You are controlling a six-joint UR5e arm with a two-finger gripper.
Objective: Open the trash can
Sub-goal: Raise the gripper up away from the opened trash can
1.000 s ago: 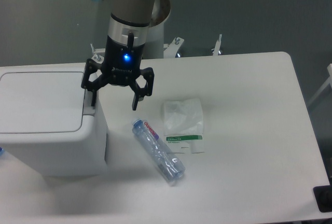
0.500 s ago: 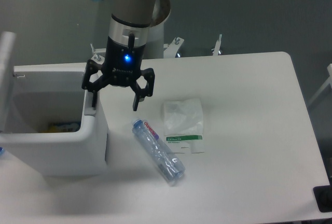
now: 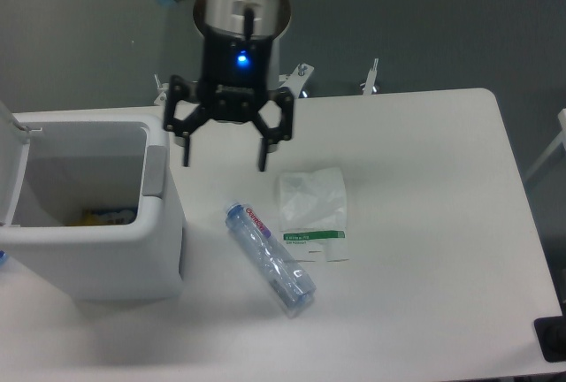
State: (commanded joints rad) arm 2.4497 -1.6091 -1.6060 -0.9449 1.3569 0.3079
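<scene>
Rigid, light-looking trash can with its lid upright; we would press its grey tab (not grip it), the gripper hanging spread and empty just right of it

Open trash can, gripper hanging beside it.

The trash can sits at the table's left edge, lid swung up; something yellow, hard to make out, lies inside. The gripper hangs spread above the table. A clear bottle and a plastic packet lie close together.
</scene>
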